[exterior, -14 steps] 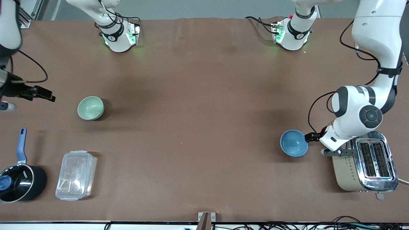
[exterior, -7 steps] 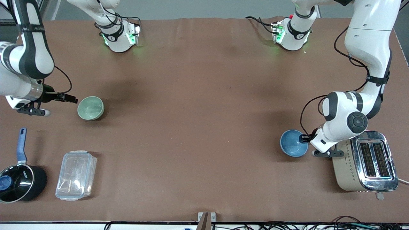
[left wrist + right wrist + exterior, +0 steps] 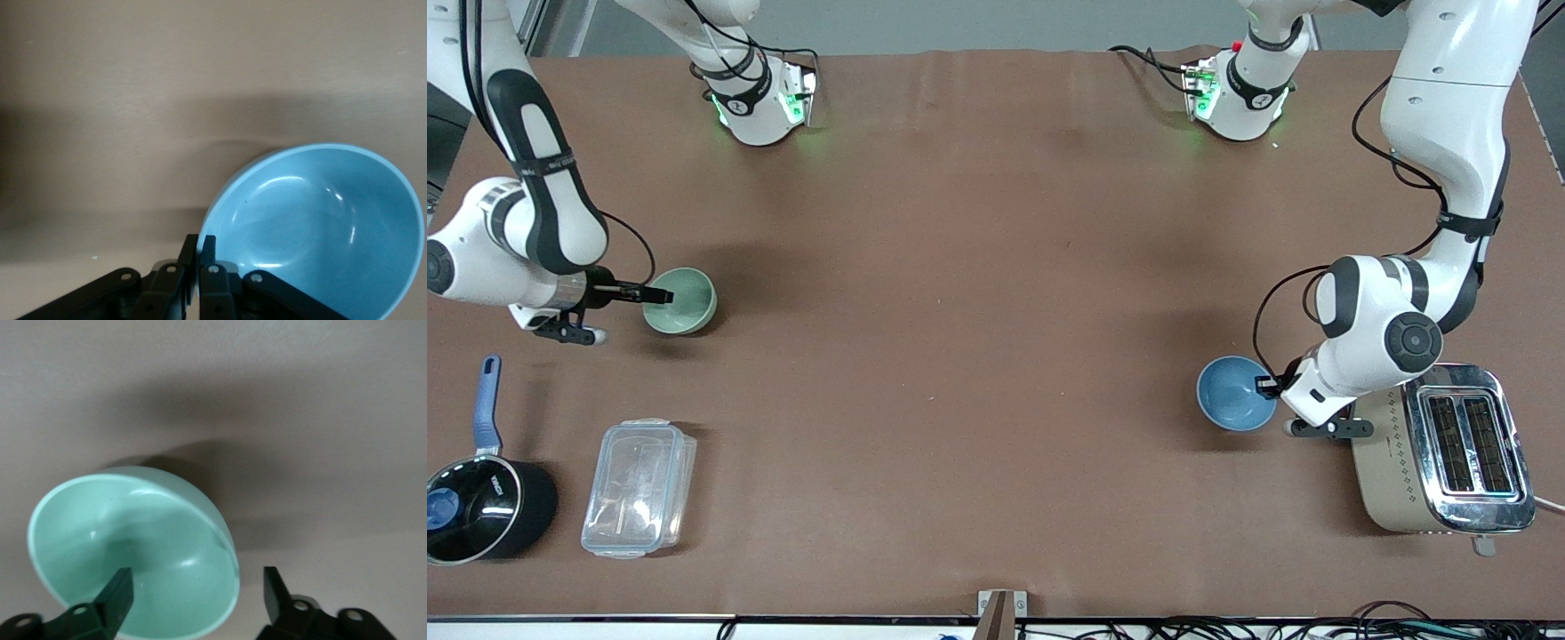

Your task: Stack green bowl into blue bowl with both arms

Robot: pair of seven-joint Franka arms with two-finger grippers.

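Observation:
The pale green bowl (image 3: 687, 302) stands on the brown table toward the right arm's end. My right gripper (image 3: 655, 293) is open at its rim. In the right wrist view one finger (image 3: 119, 592) is inside the green bowl (image 3: 133, 540), the other finger (image 3: 273, 587) outside, with the rim between them. The blue bowl (image 3: 1229, 396) is toward the left arm's end. My left gripper (image 3: 1267, 384) is at its rim. In the left wrist view the left gripper (image 3: 199, 252) is shut on the rim of the blue bowl (image 3: 320, 223), which looks tilted.
A chrome and beige toaster (image 3: 1449, 453) stands right beside the left arm's wrist. A black saucepan with a blue handle (image 3: 480, 507) and a clear plastic container (image 3: 639, 487) lie nearer to the front camera than the green bowl.
My right arm has swung in and brought its open gripper onto the green bowl's rim. My left gripper has closed in on the blue bowl's rim, and the bowl has shifted slightly toward the table's middle.

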